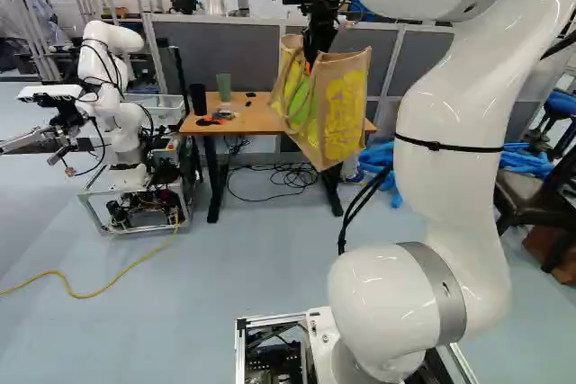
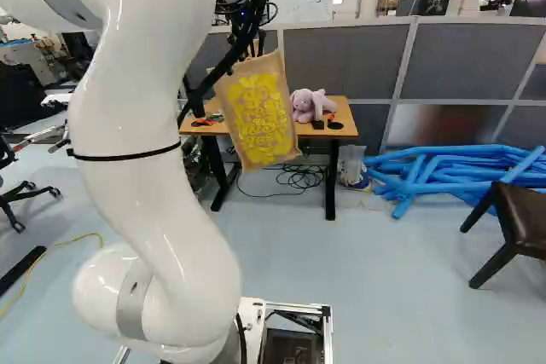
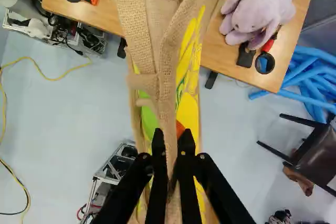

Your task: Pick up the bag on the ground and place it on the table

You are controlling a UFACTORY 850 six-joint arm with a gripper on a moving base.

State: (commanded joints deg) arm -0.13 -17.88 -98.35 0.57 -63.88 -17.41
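In the left base view my gripper (image 1: 317, 40) points down, with the burlap bag (image 1: 346, 110) hanging from it. The wooden table (image 1: 255, 120) stands behind the bag, which hangs upright and slightly tilted in front of its edge. The wrist view has my gripper (image 3: 172, 153) shut on a fold of the bag (image 3: 142, 35), cloth pinched between both fingers. Yellow print and a green patch show on the bag's sides. Its lower end hangs below the tabletop's height in the right base view, where the bag (image 2: 256, 121) hides part of the table.
On the table are a plush toy (image 2: 310, 105), a dark cup (image 1: 198, 99), a green cup (image 1: 224, 87) and small tools. Another robot (image 1: 117, 114) stands at the left of the left base view. Blue tubes (image 2: 452, 172) and a dark chair (image 2: 522, 219) stand to the right.
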